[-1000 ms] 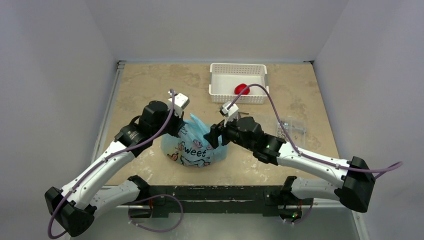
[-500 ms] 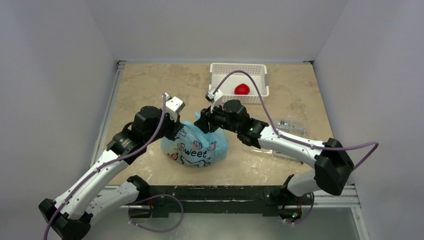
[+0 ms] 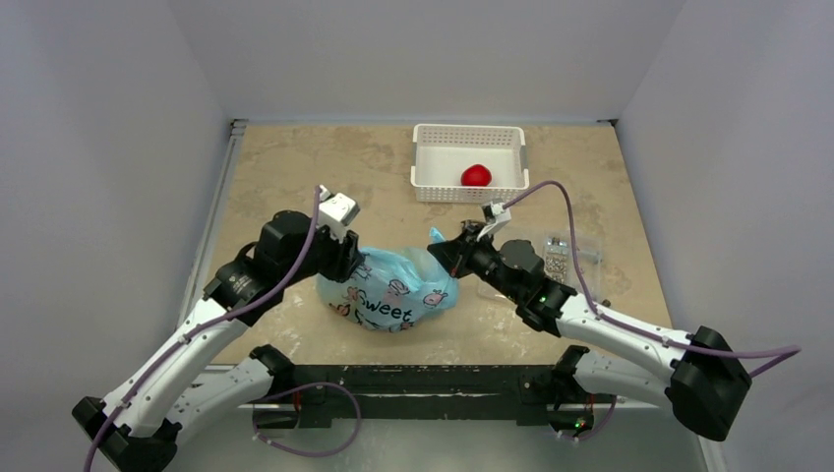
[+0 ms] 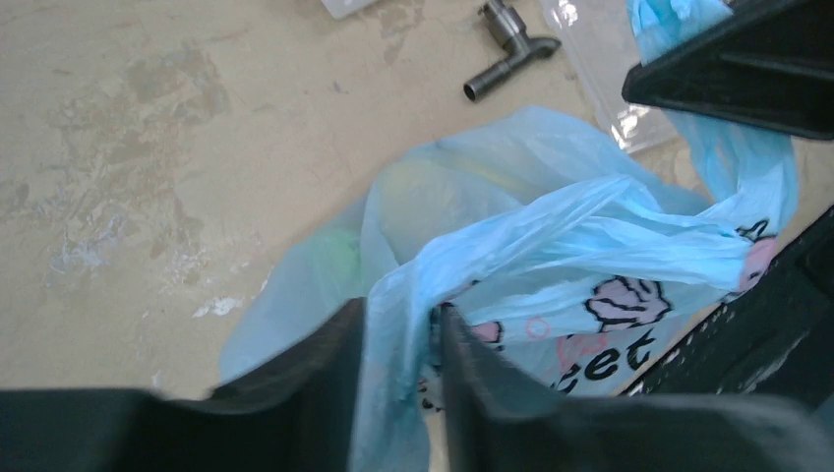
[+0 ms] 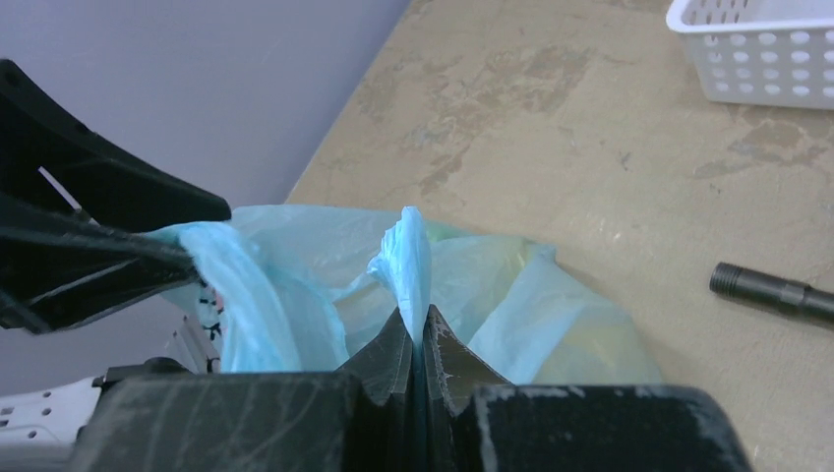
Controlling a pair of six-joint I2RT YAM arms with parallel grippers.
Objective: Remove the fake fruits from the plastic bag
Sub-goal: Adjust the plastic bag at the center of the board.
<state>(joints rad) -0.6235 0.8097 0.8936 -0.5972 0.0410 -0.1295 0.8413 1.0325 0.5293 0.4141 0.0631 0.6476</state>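
**While the right gripper pinches the bag's rim, most of the fruit sits inside**

Because the plastic bag (image 3: 388, 290) lies slumped on the surface (image 3: 295, 177) at the lower centre of the overhead view, its mouth is not yet spread wide; a green fruit (image 4: 334, 258) and a yellow fruit (image 4: 433, 197) show only as tints through the thin blue film. The left gripper (image 4: 398, 393) is opening around a twisted fold of the rim at the bag's left side; the right gripper (image 5: 415, 329) has its jaws pressed together on another pinch of plastic at the right side.

The step in hand looks like opening the bag. The next move probably calls for drawing the two folds apart without tearing the film, then freeing one gripper to reach inside.

Counted: one bag; one red fruit (image 3: 477, 175) already in the white basket (image 3: 425, 162) at the upper centre; two fruit shapes visible through the plastic, any others hidden; one metal tap part (image 4: 506, 49) just beyond the bag; one clear bag (image 3: 565, 258) of small parts at centre right.
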